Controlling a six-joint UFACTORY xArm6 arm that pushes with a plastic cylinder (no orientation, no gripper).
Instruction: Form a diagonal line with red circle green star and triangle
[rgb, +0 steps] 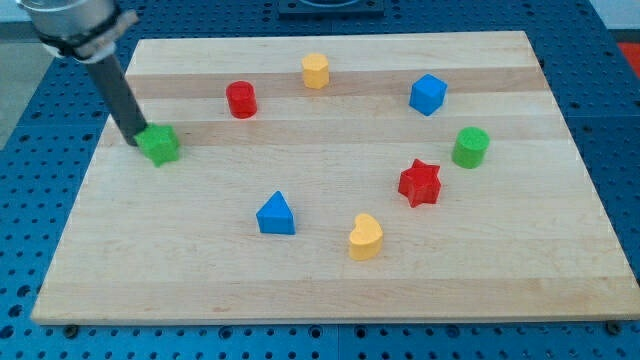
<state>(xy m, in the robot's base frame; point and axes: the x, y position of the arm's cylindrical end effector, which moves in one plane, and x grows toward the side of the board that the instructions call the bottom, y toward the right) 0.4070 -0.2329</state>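
The red circle (241, 99) stands at the view's upper left of the wooden board (330, 290). The green star (159, 144) lies near the board's left edge. The blue triangle (276, 214) sits below the middle, left of centre. My tip (134, 139) is at the green star's left side, touching or almost touching it; the dark rod slants up to the view's top left.
A yellow hexagon-like block (316, 71) stands at the top middle, a blue cube (428, 94) at the upper right, a green cylinder (470, 147) at the right, a red star (420, 182) right of centre, a yellow heart (366, 237) below centre.
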